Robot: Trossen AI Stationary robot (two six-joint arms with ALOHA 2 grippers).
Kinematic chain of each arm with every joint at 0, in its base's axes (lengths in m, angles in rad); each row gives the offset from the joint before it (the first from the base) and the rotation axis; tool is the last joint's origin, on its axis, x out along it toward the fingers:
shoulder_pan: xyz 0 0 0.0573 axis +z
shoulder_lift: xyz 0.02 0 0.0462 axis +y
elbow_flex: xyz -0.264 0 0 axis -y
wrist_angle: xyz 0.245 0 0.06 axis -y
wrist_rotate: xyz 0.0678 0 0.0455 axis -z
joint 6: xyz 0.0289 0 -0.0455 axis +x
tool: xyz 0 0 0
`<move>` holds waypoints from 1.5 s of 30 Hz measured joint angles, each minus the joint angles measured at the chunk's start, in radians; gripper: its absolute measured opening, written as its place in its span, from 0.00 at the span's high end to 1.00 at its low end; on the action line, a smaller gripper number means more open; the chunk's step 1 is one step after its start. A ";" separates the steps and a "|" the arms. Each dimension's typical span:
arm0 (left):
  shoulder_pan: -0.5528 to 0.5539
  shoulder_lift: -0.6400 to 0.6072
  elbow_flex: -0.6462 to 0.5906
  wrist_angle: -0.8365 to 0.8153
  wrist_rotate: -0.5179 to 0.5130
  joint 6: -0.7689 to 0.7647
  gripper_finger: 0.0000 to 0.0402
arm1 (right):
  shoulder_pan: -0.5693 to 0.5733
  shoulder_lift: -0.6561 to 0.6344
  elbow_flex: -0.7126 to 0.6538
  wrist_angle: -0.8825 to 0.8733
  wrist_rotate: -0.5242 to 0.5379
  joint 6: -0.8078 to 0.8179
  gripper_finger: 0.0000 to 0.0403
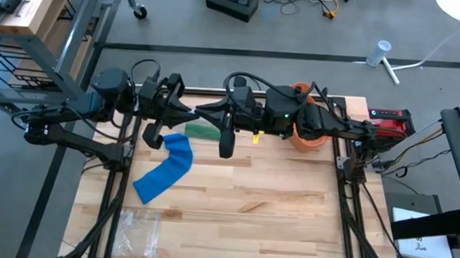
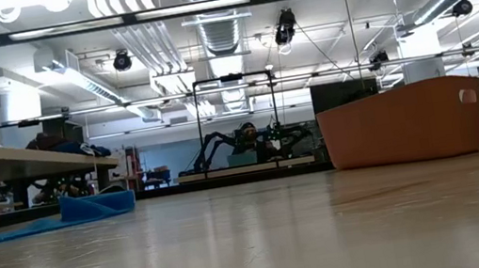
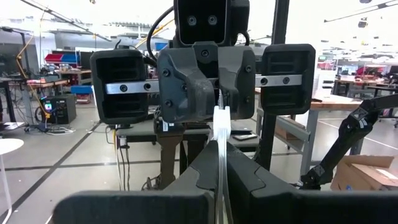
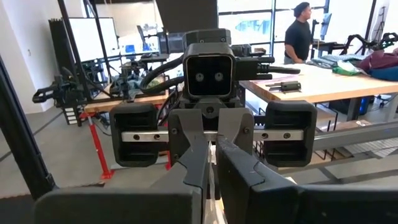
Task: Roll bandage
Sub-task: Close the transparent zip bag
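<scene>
High view shows the wooden table [image 1: 233, 201] with both dark arms raised over its 12 o'clock edge, wrists turned toward each other near the centre. At about 1 o'clock on the table sits an orange bin [image 1: 309, 139], partly hidden under the right arm; in the low view it stands as the biggest object on the surface. Toward 10 o'clock lies the blue bandage [image 1: 166, 170], a loose strip running diagonally, flat on the wood and not rolled. A green item [image 1: 202, 131] hangs between the grippers, above the table, and a clear plastic wrapper [image 1: 138, 229] rests near 7 o'clock.

Above the table, the left gripper [image 3: 219, 171] and the right gripper [image 4: 211, 163] face each other nose to nose. Left fingers are pressed together on a thin, pale, translucent strip [image 3: 220, 134] that runs up between them to the other gripper; right fingers stand narrow, nearly together, and seem to pinch the same strip, though what it is cannot be told.

As a judgement, rolling has not begun: the bandage is untouched. Risks from here are the two closely facing grippers knocking together, the thin strip slipping or tearing if the arms pull apart, and the limp bandage sliding instead of curling once it is grasped
</scene>
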 joint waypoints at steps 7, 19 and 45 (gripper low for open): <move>0.000 0.000 0.000 0.000 0.000 0.000 1.00 | 0.000 0.000 -0.005 -0.006 0.000 0.000 0.93; 0.000 0.000 0.000 0.000 0.000 0.000 1.00 | 0.000 0.001 -0.016 -0.007 0.001 0.000 0.94; 0.000 -0.060 0.000 -0.093 0.008 -0.008 0.74 | 0.000 -0.018 -0.014 -0.010 -0.009 0.033 1.00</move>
